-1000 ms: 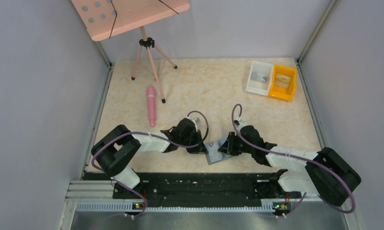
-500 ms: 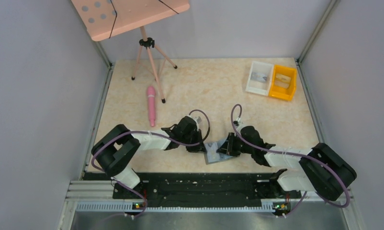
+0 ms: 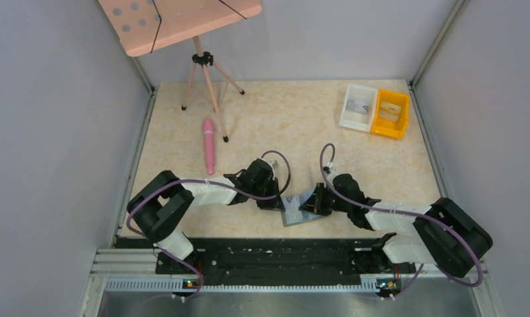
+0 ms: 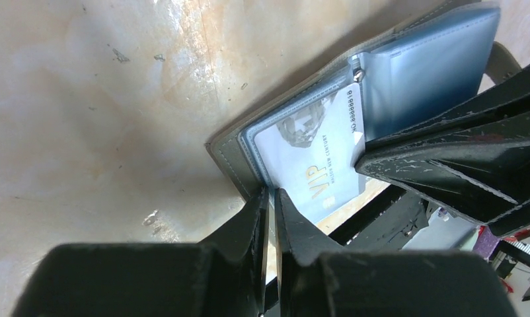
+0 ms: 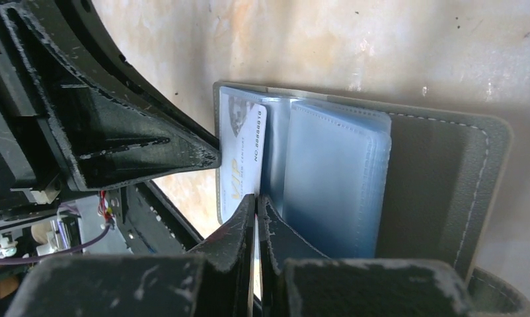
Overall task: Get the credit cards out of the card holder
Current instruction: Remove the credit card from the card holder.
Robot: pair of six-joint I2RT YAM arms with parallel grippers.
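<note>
Top external view: I see the card holder (image 3: 295,212) lying open on the beige table (image 3: 282,119), close to the near edge, between my two arms. The left gripper (image 3: 275,203) meets it from the left and the right gripper (image 3: 312,203) from the right. Well apart, at the far right corner, a white bin (image 3: 357,107) and a yellow bin (image 3: 390,113) sit touching side by side. A pink tripod (image 3: 206,72) stands at the far left, with a pink stick (image 3: 209,145) lying just beside one of its legs.

Left wrist view: the left gripper (image 4: 270,195) has its fingers almost together, clamped on the corner edge of the card holder (image 4: 434,72). A white credit card (image 4: 308,165) with gold "VIP" lettering sits in the clear sleeve next to that pinch. The black fingers of the other arm press in at the card's far side.

Right wrist view: the card holder (image 5: 441,178) is spread like a book, with the dark grey cover on the right and a stack of pale blue sleeves (image 5: 335,178) in the middle. The credit card (image 5: 241,165) sticks partly out of the leftmost sleeve. The right gripper (image 5: 256,198) has its jaws pressed together on the card's near edge, a pale sliver showing between the tips. One finger of the left gripper touches the holder's left edge.
</note>
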